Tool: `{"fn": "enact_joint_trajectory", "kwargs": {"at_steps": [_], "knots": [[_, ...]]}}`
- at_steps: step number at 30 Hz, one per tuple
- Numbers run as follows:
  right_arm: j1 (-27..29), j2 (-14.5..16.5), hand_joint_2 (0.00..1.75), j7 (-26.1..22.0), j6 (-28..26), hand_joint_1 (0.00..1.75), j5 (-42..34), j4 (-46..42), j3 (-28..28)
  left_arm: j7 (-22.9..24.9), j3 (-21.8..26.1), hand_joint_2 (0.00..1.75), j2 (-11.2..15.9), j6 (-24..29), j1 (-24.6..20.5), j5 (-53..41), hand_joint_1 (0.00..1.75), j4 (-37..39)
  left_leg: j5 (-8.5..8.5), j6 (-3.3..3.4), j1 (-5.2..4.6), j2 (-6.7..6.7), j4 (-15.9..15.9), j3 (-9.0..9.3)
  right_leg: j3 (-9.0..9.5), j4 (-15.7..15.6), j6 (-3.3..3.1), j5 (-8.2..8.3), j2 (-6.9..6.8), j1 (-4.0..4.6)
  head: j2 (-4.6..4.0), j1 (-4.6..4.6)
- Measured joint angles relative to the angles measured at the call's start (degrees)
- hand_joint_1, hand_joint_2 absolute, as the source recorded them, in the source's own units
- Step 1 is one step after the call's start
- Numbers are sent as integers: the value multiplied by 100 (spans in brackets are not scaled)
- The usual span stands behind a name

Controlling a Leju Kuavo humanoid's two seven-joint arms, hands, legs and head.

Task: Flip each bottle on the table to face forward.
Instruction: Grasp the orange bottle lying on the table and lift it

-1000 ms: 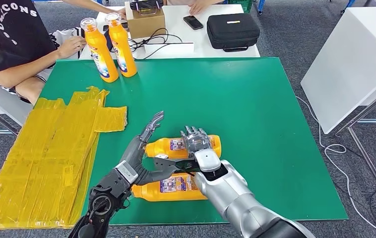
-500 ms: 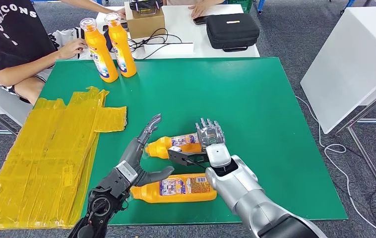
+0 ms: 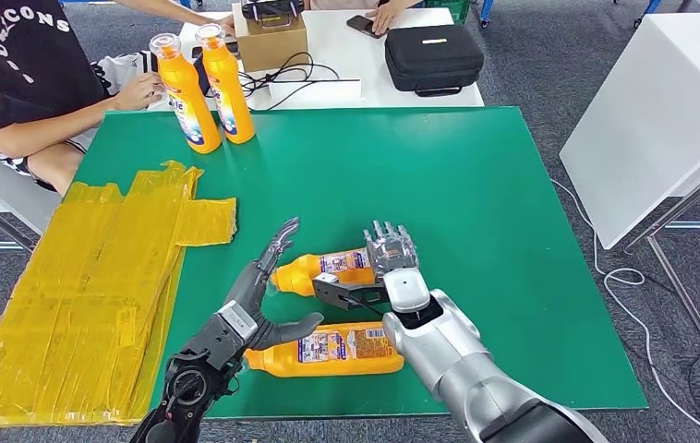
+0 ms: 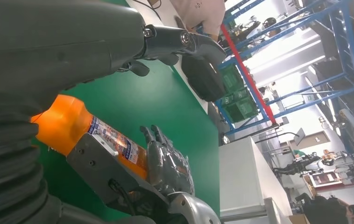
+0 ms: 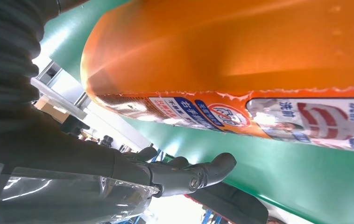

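One bottle [image 3: 328, 269] lying by right hand [image 3: 391, 254] fingers [image 3: 385, 235]

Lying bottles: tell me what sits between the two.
Head view: between the far bottle and near bottle lie bare green mat and the left hand's thumb.

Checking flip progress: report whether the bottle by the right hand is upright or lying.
Lying: the bottle points sideways by the right hand, cap toward the left hand.

Right hand [image 3: 391, 254] is beside far lying bottle [image 3: 328, 269], cap end tilted toward left hand [image 3: 256, 288], which is spread open. Near bottle [image 3: 328, 349] flat on green table [image 3: 476, 203]; two standing bottles [image 3: 206, 85] far-left.
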Motion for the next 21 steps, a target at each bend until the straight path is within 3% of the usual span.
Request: {"fn": "enact_joint_trajectory", "kwargs": {"at_steps": [2, 3, 6, 7, 21], "knots": [[0, 0, 175, -44, 41, 4, -33, 13, -26, 0, 2, 175, 1, 4, -2, 1, 0, 8, 0, 0, 0, 0, 0, 0, 0, 0, 0, 0, 0, 0, 0, 0], [0, 0, 175, -94, 73, 39, -71, 21, -50, -1, 3, 175, 1, 6, -5, 3, 0, 16, 0, 0, 0, 0, 0, 0, 0, 0, 0, 0, 0, 0, 0, 0], [2, 0, 175, -286, 185, 164, -220, 58, -143, -2, 3, 175, 1, 13, -25, 14, 0, 46, 0, 0, 0, 0, 0, 0, 0, 0, 0, 0, 0, 0, 0, -1], [3, 0, 175, -330, 215, 174, -259, 77, -170, -2, 3, 175, 1, 18, -29, 19, 0, 53, 0, 0, 0, 0, 0, 0, 0, 0, 0, 0, 0, 0, 0, -1], [-41, -43, 175, -421, 384, 175, -408, 263, -445, -118, -131, 175, 26, 178, 165, -205, 0, -369, 0, 0, 0, -2, 0, 12, 12, -1, 0, 0, -1, -2, 0, -1]]}}
